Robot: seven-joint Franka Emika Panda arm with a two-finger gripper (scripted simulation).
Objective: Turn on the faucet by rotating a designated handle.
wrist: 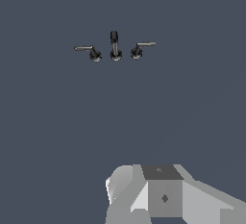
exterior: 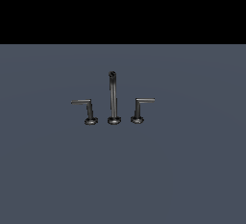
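Observation:
The faucet is a small dark grey three-piece set standing on the flat grey-blue surface, with a tall thin spout in the middle. The designated handle is the short L-shaped lever on the exterior view's right, its thin arm pointing right. In the wrist view the faucet and the designated handle appear small and far off. Only the wrist view shows my gripper's fingers. They show as a white and grey blocky shape at the wrist view's edge.
A mirror-image handle stands on the exterior view's left of the spout, its arm pointing left; the wrist view also shows this mirror-image handle. The grey-blue surface stretches around the set on all sides.

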